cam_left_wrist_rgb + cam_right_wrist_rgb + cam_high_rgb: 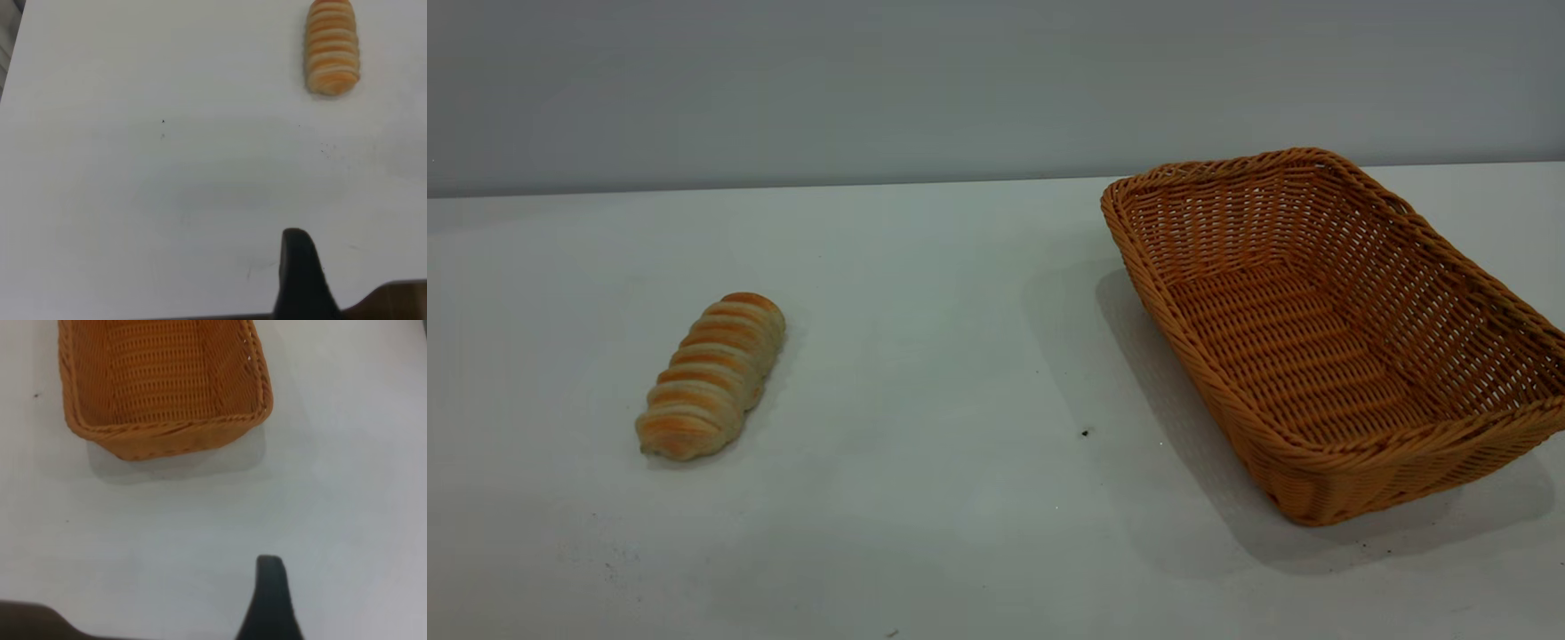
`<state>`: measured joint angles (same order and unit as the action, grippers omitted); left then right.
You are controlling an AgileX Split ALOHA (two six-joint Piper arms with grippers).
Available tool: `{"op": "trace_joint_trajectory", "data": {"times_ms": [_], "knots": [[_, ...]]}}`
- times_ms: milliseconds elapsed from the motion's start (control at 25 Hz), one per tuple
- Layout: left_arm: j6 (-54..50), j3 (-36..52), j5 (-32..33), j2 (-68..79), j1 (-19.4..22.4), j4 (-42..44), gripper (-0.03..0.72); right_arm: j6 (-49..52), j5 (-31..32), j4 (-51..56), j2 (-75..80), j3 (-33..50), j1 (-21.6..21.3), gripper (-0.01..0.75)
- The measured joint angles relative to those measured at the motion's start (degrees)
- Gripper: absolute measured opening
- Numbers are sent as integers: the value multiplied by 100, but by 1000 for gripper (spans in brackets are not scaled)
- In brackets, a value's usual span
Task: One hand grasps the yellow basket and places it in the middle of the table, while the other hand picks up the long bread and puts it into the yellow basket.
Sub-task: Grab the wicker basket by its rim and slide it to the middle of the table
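While the yellow basket point(1334, 338) sits on the right side of the white desk point(960, 356), the long bread point(711, 375) lies well apart from it on the left, with bare desktop between the two. The basket stands upright on its base, skewed so that one corner points toward the front edge; its woven floor holds nothing, and part of its far right rim runs out of the exterior view. The bread rests flat on the desk, its ridged orange and cream bands running across its length, one end toward the front and the other angled toward the back wall point(960, 89). A tiny dark speck point(1085, 433) marks the desk between bread and basket, nearer the basket.

Neither of my arms shows in the exterior view. From my left wrist, only one dark finger point(301, 277) of my left hand point(313, 293) rises into view above the desk, apart from the bread point(331, 47), which lies farther off; I cannot tell whether that hand is spread or pressed together. From my right wrist, likewise a single dark finger point(270, 603) of my right hand point(267, 620) shows, short of the basket's point(167, 430) near end wall and touching nothing; whether this hand is spread or pressed together I cannot tell either.
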<state>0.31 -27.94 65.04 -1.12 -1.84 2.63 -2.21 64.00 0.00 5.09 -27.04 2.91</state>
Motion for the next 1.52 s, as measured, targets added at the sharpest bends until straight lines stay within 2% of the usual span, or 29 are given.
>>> {"op": "trace_joint_trajectory", "data": {"times_ms": [1280,1520], "knots": [[6,0,0,0,0,0,524,0,0,-30,0,0,0,586],[6,0,0,0,-246,0,524,0,0,0,0,0,202,586]]}}
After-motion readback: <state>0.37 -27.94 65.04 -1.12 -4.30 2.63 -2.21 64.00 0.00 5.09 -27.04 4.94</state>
